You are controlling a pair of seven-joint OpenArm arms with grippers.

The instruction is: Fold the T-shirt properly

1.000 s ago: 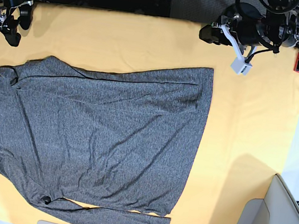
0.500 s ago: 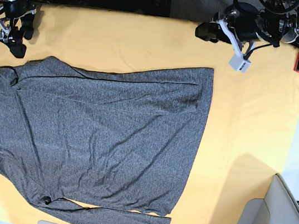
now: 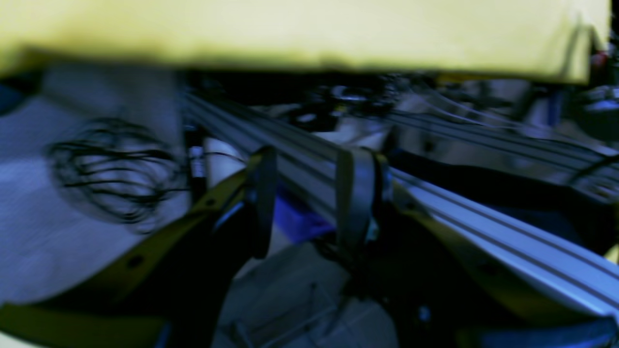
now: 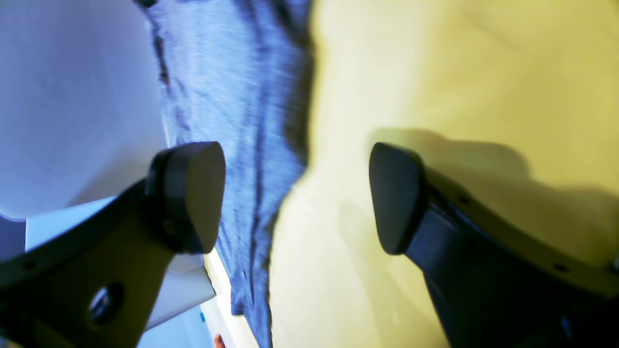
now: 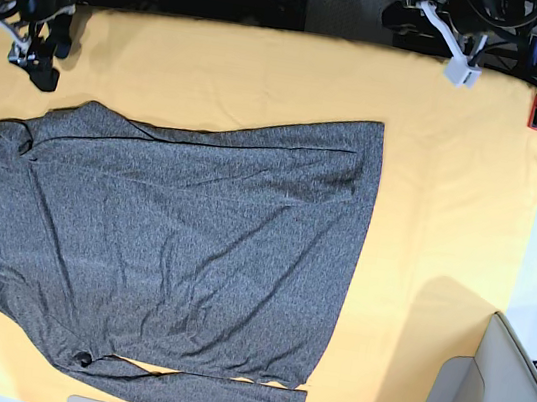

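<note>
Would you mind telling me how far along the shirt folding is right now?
Done so far: the T-shirt lies spread on the yellow table cloth, with one sleeve laid across its far edge and another along the near edge. In hand: nothing. The right gripper is open above the cloth beside the shirt's edge; the left gripper is open by the table's far edge. Left: the main body folds.

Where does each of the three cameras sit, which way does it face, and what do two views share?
Base: overhead, looking down on the T-shirt and yellow table cloth; both arms at the far edge.
Left wrist: behind the left hand, facing off the table at a metal rail; blurred.
Right wrist: behind the open right hand, facing down.
Shared: base and right wrist both show T-shirt and cloth.
</note>
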